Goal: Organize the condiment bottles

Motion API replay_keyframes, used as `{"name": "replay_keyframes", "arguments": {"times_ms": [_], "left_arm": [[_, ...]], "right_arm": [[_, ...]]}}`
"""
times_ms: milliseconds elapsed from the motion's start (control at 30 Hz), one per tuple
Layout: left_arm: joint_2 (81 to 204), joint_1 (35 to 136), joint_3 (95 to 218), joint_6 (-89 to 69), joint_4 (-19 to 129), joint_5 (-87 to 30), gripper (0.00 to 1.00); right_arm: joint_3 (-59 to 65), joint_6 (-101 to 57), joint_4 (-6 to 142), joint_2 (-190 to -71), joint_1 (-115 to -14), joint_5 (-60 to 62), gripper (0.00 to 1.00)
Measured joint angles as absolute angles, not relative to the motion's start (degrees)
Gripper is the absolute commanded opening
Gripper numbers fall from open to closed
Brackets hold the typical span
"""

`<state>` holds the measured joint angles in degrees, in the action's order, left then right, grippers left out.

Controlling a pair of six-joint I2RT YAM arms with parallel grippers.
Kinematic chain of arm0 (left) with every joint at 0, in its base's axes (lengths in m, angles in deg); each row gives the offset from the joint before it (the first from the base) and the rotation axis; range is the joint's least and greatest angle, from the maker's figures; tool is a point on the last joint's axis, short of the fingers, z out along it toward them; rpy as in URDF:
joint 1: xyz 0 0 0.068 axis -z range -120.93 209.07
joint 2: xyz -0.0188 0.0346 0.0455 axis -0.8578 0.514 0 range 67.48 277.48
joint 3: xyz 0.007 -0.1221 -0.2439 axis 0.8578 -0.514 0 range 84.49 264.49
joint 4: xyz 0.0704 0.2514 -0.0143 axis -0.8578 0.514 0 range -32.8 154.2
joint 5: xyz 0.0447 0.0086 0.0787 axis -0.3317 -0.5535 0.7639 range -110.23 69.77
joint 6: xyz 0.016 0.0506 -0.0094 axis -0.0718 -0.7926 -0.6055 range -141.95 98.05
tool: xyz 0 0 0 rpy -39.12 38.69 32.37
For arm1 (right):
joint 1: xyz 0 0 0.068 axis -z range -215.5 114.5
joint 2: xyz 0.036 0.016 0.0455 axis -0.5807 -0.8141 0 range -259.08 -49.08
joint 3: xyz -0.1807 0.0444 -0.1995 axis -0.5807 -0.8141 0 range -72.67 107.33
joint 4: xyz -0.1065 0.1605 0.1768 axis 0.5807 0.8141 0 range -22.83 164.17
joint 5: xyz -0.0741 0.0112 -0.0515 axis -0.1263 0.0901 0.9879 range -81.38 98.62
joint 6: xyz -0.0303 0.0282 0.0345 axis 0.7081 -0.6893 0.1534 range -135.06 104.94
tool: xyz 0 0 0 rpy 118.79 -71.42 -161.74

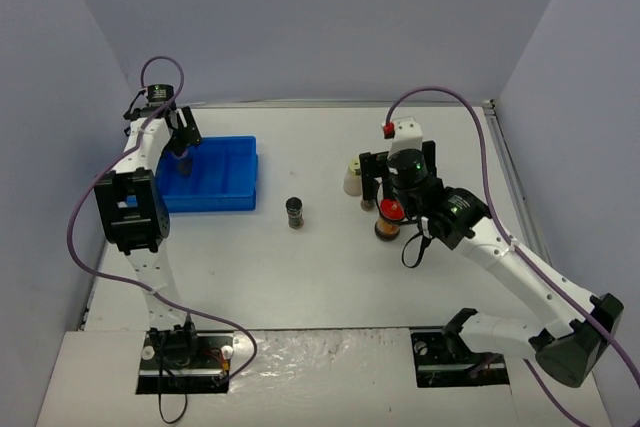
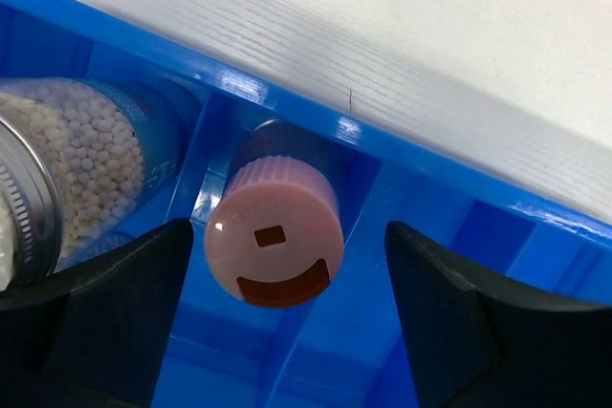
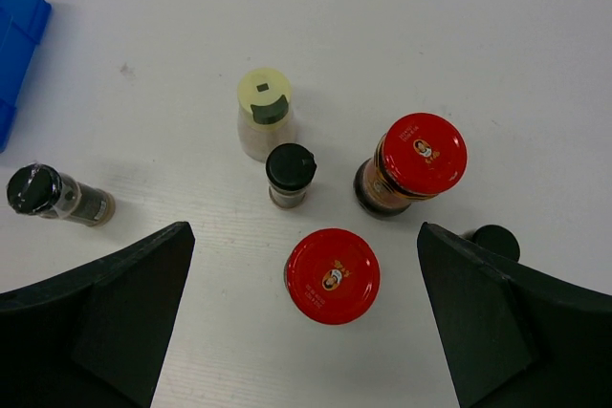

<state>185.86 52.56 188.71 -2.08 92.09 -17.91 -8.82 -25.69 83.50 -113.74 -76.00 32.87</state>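
My left gripper (image 2: 290, 269) hangs open over the blue tray (image 2: 430, 171), its fingers on either side of a pink-capped bottle (image 2: 274, 243) that stands upright in a compartment, just released. A silver-lidded jar of white beads (image 2: 91, 155) fills the compartment to its left. My right gripper (image 3: 304, 279) is open above a red-lidded jar (image 3: 333, 275). Around that jar stand a second red-lidded jar (image 3: 418, 161), a small black-capped bottle (image 3: 290, 175) and a yellow-green-capped bottle (image 3: 264, 114). Another black-capped bottle (image 3: 53, 193) stands apart to the left.
The blue tray (image 1: 230, 185) sits at the table's left, with the left gripper (image 1: 183, 147) over its far left corner. A lone black-capped bottle (image 1: 295, 212) stands mid-table. A black cap (image 3: 495, 241) shows beside my right finger. The enclosure's walls close in on the sides.
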Motion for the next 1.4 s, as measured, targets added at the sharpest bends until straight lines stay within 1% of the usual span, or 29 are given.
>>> {"name": "replay_keyframes", "arguments": {"times_ms": [33, 200, 400, 500, 700, 833, 967, 1067, 1133, 1300, 1400], "left_arm": [[185.9, 52.6, 188.7, -2.0, 92.2, -18.0, 0.90], [183.2, 52.6, 187.4, -1.1, 93.7, -19.6, 0.97], [171.7, 53.9, 182.1, -0.7, 96.4, -21.9, 0.97], [162.1, 55.9, 175.3, -0.7, 96.6, -22.9, 0.97], [145.7, 63.6, 163.4, -0.8, 98.0, -23.6, 0.97], [138.2, 67.9, 155.7, -0.8, 98.3, -24.7, 0.97], [131.2, 68.8, 149.4, -0.9, 99.1, -25.9, 0.97], [126.1, 68.8, 146.9, -1.0, 99.5, -26.2, 0.97], [123.8, 68.8, 146.4, -1.3, 99.6, -26.2, 0.97], [121.8, 68.8, 146.4, -2.0, 99.9, -26.3, 0.97], [121.7, 68.8, 146.4, -2.3, 100.3, -26.3, 0.97]], "right_arm": [[-8.3, -25.7, 83.5, -114.7, -75.7, 32.4, 1.00], [-2.6, -26.8, 83.1, -123.4, -71.2, 29.4, 0.98], [4.1, -25.8, 83.1, -134.4, -66.4, 25.0, 0.97], [8.6, -24.1, 82.6, -140.6, -65.6, 22.0, 0.96], [13.0, -20.5, 81.7, -151.0, -63.9, 16.3, 0.95], [13.9, -18.4, 81.6, -156.3, -62.9, 14.2, 0.89], [14.0, -17.1, 81.4, -159.3, -62.4, 12.1, 0.77], [14.0, -15.8, 81.1, -160.2, -62.4, 10.9, 0.57], [14.0, -15.1, 80.8, -160.4, -62.4, 9.7, 0.41], [14.0, -14.2, 80.2, -160.5, -62.5, 8.0, 0.12], [14.0, -13.6, 80.1, -160.3, -63.1, 7.9, 0.08]]}}
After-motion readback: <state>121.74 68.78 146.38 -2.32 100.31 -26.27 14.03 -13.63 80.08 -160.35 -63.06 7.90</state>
